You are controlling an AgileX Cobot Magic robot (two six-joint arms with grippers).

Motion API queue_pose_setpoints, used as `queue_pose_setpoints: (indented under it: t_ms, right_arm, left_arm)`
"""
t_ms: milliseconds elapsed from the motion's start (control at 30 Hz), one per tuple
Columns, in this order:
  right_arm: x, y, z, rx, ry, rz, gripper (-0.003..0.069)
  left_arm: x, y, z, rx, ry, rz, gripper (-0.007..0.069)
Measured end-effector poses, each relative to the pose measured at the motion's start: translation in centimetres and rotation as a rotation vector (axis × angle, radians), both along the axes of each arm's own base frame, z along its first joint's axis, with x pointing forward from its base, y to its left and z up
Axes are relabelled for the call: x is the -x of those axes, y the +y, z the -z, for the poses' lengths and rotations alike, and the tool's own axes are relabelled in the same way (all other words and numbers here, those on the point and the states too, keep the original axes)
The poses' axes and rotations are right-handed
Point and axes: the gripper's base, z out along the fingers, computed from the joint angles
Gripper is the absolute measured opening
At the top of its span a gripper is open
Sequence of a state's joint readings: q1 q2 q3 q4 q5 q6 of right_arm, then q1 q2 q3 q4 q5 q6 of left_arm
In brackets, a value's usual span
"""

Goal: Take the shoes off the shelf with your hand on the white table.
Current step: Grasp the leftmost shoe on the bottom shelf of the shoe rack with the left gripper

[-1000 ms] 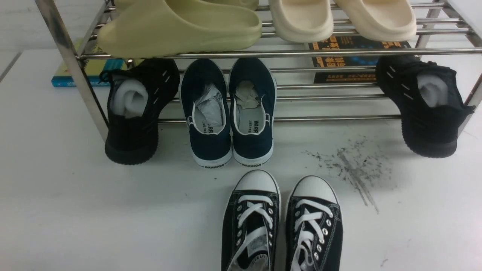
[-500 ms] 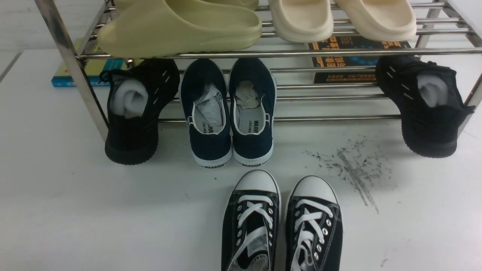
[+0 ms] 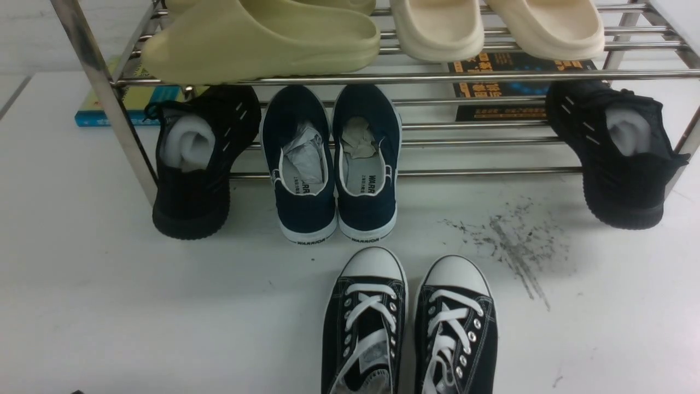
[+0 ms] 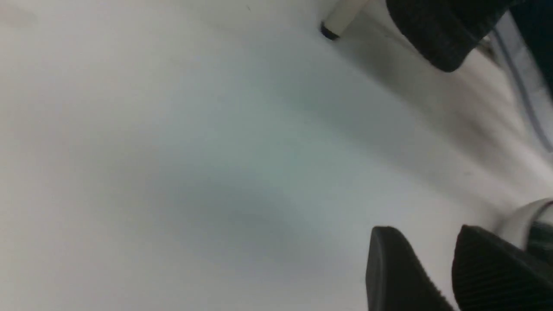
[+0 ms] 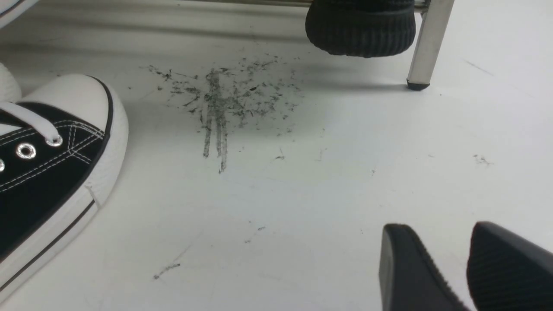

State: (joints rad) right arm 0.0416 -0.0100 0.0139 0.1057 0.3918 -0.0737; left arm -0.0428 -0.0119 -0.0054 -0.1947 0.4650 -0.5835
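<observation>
Currently, navy slip-ons (image 3: 331, 164) hang toe-up on the shelf (image 3: 547, 171), above the white worktop (image 3: 164, 306).

All-black sneakers (image 3: 191, 164) flank them, one on either side; black lace-ups (image 3: 407, 328) lie on the worktop directly in front, partly blocking the near approach. Green slides (image 3: 262, 44) and cream clogs (image 3: 437, 27) fill the tier above, with books (image 3: 136, 104) behind. A small dark tip has appeared at the front view's bottom left edge since the earlier frame; the shoes haven't moved. Shiny tubular chrome, matte canvas, crumpled paper stuffing, smooth rounded foam. Left pincer (image 4: 425, 233) and right pincer (image 5: 443, 229) both stand slightly parted, holding nothing.
</observation>
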Motion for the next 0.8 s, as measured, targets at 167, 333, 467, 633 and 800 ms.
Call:
queue_pose_setpoints:
  t_ms: [167, 333, 467, 633, 800]
  right_arm:
    - [0.0, 0.0, 0.0, 0.000, 0.000, 0.000, 0.0237]
    - [0.0, 0.0, 0.0, 0.000, 0.000, 0.000, 0.0237]
    - [0.0, 0.0, 0.0, 0.000, 0.000, 0.000, 0.0237]
    - [0.0, 0.0, 0.0, 0.000, 0.000, 0.000, 0.0237]
    - [0.0, 0.0, 0.0, 0.000, 0.000, 0.000, 0.0237]
  left_arm:
    - [0.1, -0.9, -0.3, 0.414, 0.045, -0.041, 0.0239]
    - [0.0, -0.9, -0.4, 0.454, 0.033, -0.053, 0.0239]
    - [0.0, -0.9, -0.5, 0.434, 0.020, -0.048, 0.0239]
    - [0.3, -1.2, -1.9, 0.271, -0.018, 0.047, 0.0197]
    - [0.6, -1.4, -6.9, 0.131, -0.096, 0.124, 0.0064]
